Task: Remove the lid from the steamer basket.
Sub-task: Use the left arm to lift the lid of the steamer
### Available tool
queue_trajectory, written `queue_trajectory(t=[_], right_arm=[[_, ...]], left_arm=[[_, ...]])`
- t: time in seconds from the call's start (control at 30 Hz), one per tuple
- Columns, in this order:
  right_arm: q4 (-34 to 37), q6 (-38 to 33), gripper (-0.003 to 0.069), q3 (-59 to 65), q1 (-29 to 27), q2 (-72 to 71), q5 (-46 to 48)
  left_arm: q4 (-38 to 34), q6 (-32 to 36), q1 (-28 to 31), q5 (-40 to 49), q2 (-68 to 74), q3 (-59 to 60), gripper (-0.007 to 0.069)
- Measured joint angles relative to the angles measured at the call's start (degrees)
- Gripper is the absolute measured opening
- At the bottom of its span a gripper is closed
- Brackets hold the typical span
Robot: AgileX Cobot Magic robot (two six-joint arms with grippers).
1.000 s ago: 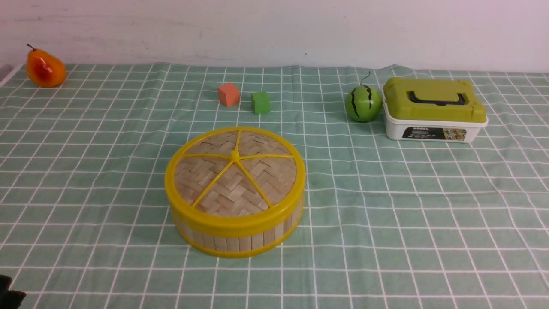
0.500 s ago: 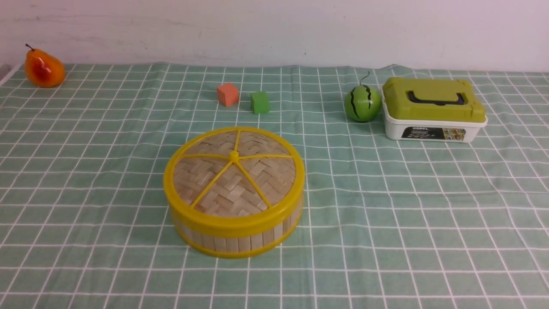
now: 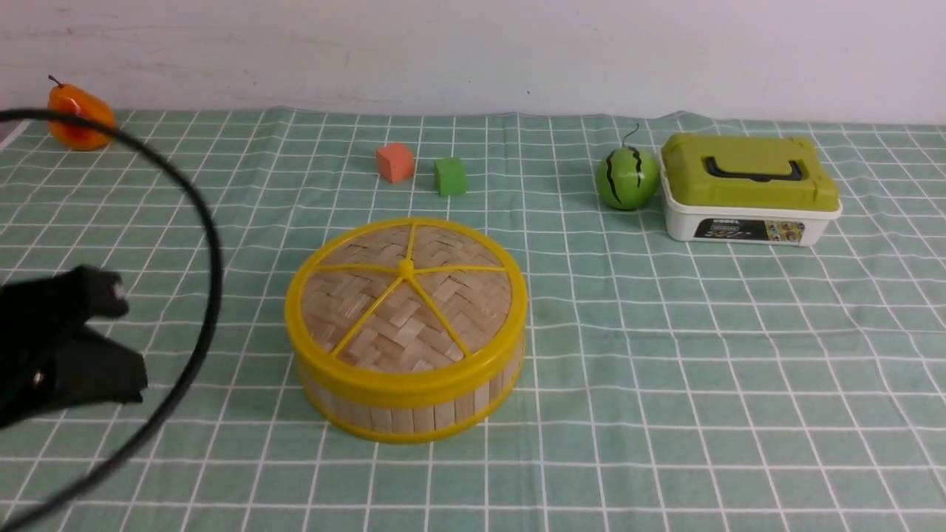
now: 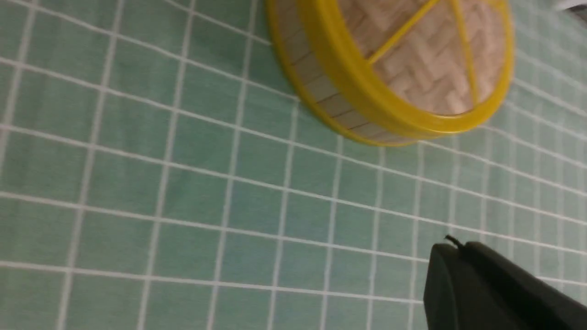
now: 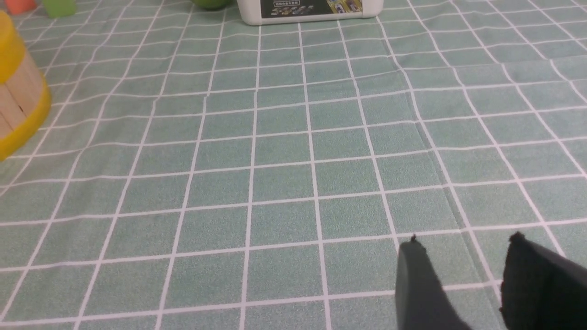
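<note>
The lid (image 3: 405,299), a woven bamboo disc with yellow rim, spokes and centre knob, sits closed on the steamer basket (image 3: 414,417) in the middle of the green checked cloth. My left arm (image 3: 66,340) hangs black at the left edge of the front view, well to the left of the basket and apart from it. In the left wrist view my left gripper (image 4: 451,247) is shut on nothing above bare cloth, with the lid (image 4: 426,55) and the basket wall (image 4: 321,87) ahead. My right gripper (image 5: 465,243) stands open over bare cloth, with the basket wall (image 5: 18,96) far off.
Along the back lie a pear (image 3: 77,118), an orange cube (image 3: 394,162), a green cube (image 3: 449,176), a toy watermelon (image 3: 627,177) and a white box with an olive-green lid (image 3: 746,192). A black cable (image 3: 211,251) arcs over my left arm.
My left arm and its cable have swung up into the front view at the left, and its jaws have closed. The basket and lid have not moved.
</note>
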Motion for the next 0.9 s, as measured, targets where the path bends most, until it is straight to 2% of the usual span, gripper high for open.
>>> queue_trajectory(t=[0.07,0.2,0.23,0.3,0.4,0.47,0.57,0.67,0.9], right_arm=[[0.0,0.0,0.0241,0.0,0.0,0.0,0.0],[0.0,0.0,0.0241,0.0,0.0,0.0,0.0],[0.0,0.0,0.0241,0.0,0.0,0.0,0.0],[0.0,0.0,0.0241,0.0,0.0,0.0,0.0],[0.0,0.0,0.0241,0.0,0.0,0.0,0.0],[0.0,0.0,0.0241,0.0,0.0,0.0,0.0],[0.0,0.0,0.0241,0.0,0.0,0.0,0.0],[0.0,0.0,0.0241,0.0,0.0,0.0,0.0],[0.0,0.0,0.0241,0.0,0.0,0.0,0.0]], left_arm=[[1.5,0.0,-0.8,1.6,4.3,-4.2,-0.0013],[5.4,-3.9,-10.5,6.1,18.5,-17.7,-0.0013],[6.0,-4.1,-11.0,6.5,19.1,-18.8,-0.0013],[10.7,-6.5,-17.3,9.3,27.4,-25.8,-0.0013],[15.3,-8.7,-21.5,12.4,34.6,-32.2,-0.0013],[21.5,-11.6,-25.1,14.1,42.2,-39.6,-0.0013],[27.2,-13.8,-27.3,14.3,49.8,-47.8,-0.0013],[28.2,-14.2,-28.1,14.3,53.7,-51.9,-0.0006],[33.1,-14.2,-28.3,14.7,58.4,-56.2,0.0098]])
